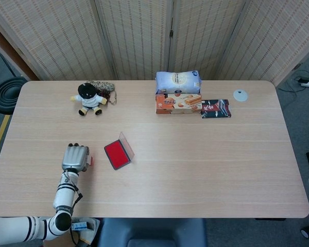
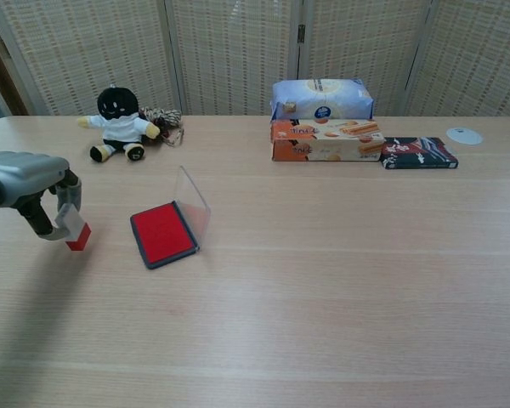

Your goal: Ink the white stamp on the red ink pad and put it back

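Note:
My left hand (image 1: 76, 157) (image 2: 36, 189) is at the table's left side, well left of the red ink pad (image 1: 117, 154) (image 2: 161, 233). It pinches the white stamp (image 2: 73, 226), whose red inked base points down and hangs just above the tabletop. In the head view the stamp (image 1: 90, 161) shows only as a small sliver at the hand's right edge. The ink pad lies open with its clear lid (image 2: 193, 198) standing up on its right side. My right hand is in neither view.
A plush doll (image 1: 88, 98) (image 2: 117, 115) and a coil of rope (image 1: 103, 86) lie at the back left. A white bag (image 1: 177, 81), a snack box (image 1: 178, 103) and a dark packet (image 1: 216, 108) sit at the back centre, a small white disc (image 1: 240, 95) further right.

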{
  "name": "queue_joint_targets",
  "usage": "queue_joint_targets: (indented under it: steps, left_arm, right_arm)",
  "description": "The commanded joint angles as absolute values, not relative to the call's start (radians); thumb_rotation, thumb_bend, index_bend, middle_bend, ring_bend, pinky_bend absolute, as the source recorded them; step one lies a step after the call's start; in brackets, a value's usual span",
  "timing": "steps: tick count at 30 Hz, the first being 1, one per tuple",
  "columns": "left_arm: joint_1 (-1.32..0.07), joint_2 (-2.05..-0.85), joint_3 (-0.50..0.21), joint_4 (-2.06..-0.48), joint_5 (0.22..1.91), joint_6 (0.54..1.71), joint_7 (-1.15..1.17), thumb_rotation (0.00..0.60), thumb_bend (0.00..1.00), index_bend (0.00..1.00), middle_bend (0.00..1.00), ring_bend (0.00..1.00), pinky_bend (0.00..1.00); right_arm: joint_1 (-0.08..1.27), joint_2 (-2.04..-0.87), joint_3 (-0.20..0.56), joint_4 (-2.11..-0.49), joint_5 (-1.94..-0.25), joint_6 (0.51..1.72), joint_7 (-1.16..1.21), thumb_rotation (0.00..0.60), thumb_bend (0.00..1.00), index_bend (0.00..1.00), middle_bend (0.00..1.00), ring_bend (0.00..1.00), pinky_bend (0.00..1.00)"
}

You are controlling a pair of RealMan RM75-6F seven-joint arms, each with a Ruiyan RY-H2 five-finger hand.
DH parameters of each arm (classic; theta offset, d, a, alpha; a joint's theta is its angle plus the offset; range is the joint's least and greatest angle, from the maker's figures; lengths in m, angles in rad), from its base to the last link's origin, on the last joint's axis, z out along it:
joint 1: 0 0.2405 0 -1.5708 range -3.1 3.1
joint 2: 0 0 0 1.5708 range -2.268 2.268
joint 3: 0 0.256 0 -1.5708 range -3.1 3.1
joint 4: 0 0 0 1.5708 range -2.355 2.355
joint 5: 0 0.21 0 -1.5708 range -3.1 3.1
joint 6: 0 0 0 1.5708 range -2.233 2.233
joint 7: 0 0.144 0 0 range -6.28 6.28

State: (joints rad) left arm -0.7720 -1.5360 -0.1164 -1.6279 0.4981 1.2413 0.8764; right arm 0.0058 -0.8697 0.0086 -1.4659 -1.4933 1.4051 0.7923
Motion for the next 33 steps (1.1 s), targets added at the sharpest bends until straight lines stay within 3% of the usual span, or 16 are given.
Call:
queue_joint_targets:
  steps: [1,33]
  left_arm:
    - [-0.766,-1.543,-0.112,-1.611,0.504,1.228,0.867,0.600,0.30,0.59,0.41,0.23,0.22]
    - [-0.731,-1.583,-0.112,-1.553,0.527,1.201,0.856,0.600,0.30,0.59,0.41,0.23,0.22]
  right_arm:
    - [0.003,-0.870,0.009,-1.470,-1.495,1.410,0.787,0.600,0.37,0.02,0.00,0.00,0.00]
    - [-0.010,-0.866,0.005,-1.485,-1.521,1.443,0.772,0.600,0.37,0.02,0.00,0.00,0.00]
